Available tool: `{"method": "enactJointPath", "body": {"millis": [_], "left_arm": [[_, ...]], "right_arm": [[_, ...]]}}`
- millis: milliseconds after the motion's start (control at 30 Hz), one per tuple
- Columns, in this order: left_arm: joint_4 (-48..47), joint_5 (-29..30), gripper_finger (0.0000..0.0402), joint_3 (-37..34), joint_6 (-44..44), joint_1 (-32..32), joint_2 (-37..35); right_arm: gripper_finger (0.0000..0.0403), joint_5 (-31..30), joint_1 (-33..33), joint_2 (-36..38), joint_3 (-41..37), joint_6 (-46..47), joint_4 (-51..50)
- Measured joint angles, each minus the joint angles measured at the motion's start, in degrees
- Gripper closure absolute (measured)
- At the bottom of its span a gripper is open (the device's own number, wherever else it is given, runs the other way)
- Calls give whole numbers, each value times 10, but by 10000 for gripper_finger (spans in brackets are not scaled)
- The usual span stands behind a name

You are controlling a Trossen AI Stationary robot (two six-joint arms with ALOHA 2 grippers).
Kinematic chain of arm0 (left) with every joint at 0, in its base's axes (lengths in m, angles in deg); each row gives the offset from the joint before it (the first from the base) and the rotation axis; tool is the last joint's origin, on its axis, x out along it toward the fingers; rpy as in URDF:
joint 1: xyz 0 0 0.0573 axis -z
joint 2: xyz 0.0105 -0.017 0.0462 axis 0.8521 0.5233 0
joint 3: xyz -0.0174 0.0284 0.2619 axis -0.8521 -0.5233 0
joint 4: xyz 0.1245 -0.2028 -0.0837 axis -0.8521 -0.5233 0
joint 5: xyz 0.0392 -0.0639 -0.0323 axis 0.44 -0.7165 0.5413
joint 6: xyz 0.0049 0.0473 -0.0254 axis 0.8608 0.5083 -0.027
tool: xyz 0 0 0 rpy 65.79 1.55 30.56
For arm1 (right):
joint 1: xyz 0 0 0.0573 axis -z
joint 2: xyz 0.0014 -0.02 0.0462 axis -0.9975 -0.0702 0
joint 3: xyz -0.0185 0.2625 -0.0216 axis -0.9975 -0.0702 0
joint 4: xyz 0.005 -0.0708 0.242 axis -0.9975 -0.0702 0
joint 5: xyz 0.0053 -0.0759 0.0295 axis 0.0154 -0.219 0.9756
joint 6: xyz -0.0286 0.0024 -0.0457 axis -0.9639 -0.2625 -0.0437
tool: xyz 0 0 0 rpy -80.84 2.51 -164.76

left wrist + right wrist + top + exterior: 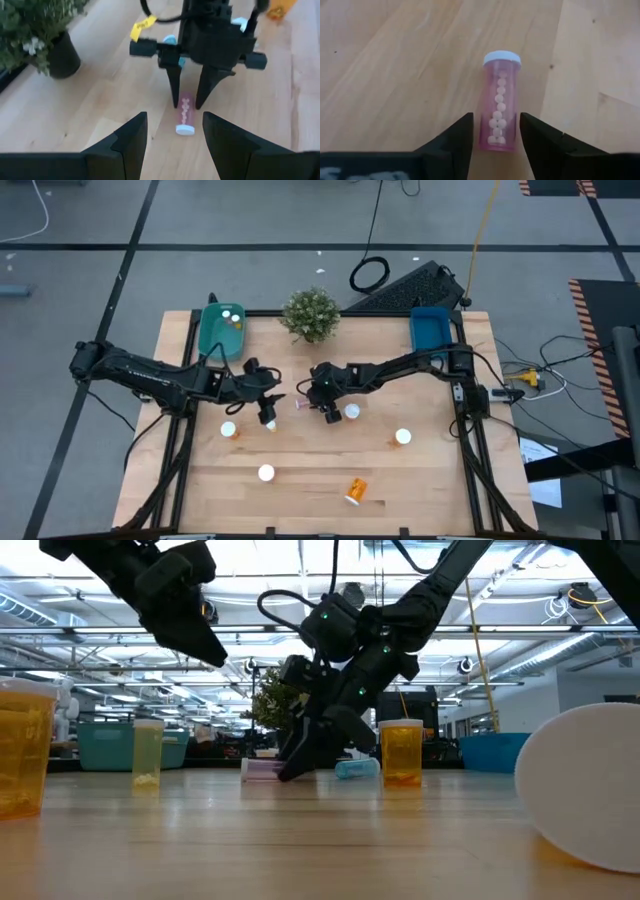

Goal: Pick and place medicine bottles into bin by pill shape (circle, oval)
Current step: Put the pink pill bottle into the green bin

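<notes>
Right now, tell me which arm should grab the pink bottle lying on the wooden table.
Right. The right gripper already straddles the pink white-capped bottle, fingers open on either side. The left gripper is open but hangs farther back.

**Wooden table and what rests on it**

A pale wooden table [300, 470] carries everything. At its far edge stand a teal bin [221, 330] with two bottles inside, a potted plant [310, 313] and a blue bin [430, 329]. Mid-table a pink bottle [499, 106] lies on its side, round pills showing, a light blue bottle [356, 768] lying near it. Orange bottles stand upright [229, 430], [266, 473], [402, 438], [351, 412]; another orange one [356, 491] lies tipped near the front edge.
</notes>
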Motion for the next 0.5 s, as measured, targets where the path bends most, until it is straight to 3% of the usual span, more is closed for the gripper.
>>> {"method": "enactJointPath", "body": {"millis": [300,500], "left_arm": [[30,8,206,0,56,-2,0],[28,10,206,0,56,-10,0]], "right_arm": [[317,-2,0,0,0,12,0],[302,-2,0,0,0,15,0]]}}
